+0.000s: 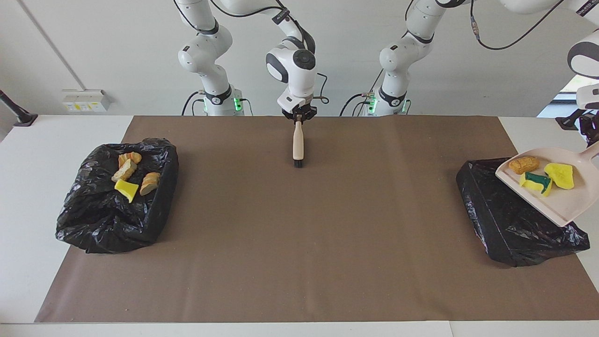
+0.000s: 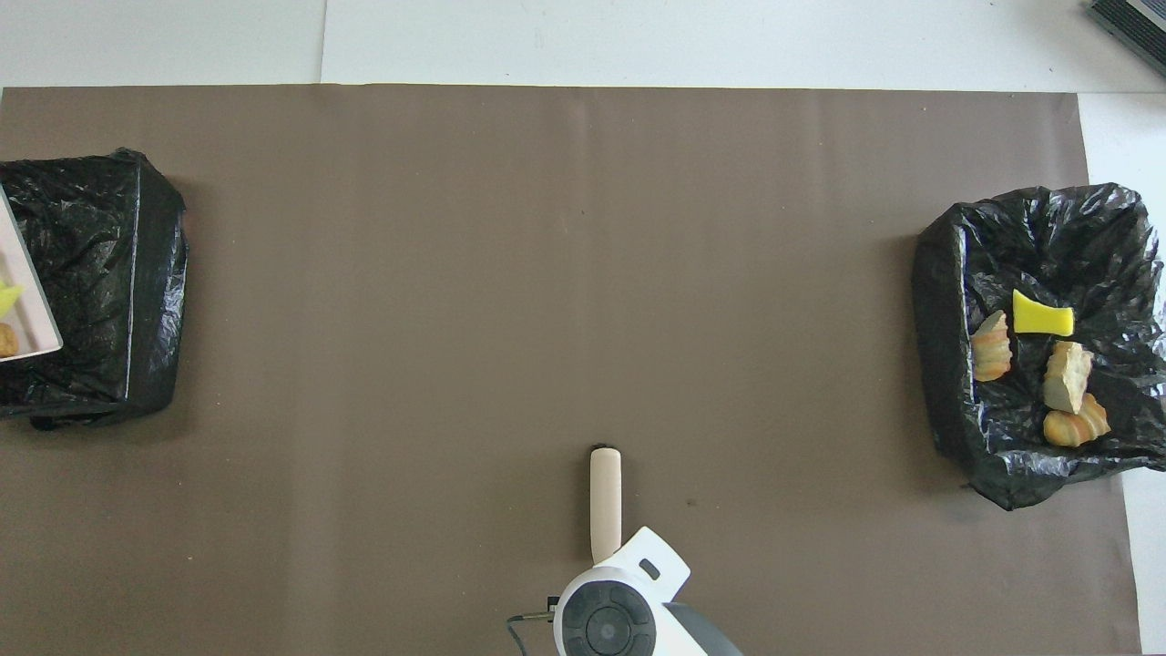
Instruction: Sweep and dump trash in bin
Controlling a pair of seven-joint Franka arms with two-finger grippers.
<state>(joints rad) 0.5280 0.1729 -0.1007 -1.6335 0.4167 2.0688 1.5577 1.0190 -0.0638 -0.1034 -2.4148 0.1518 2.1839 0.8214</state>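
Dump step: left gripper, jaws' state untellable, holding loaded dustpan above bin at desk's edge; next, tip scraps in.

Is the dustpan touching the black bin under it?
Cannot tell. In the facing view the dustpan overlaps the bin at the left arm's end, but no gap or contact shows plainly.

The right gripper hangs low over the middle of the counter's robot-side edge, pointing straight down, its jaws closed on a handle. The left gripper is raised at the left arm's end, partly out of frame
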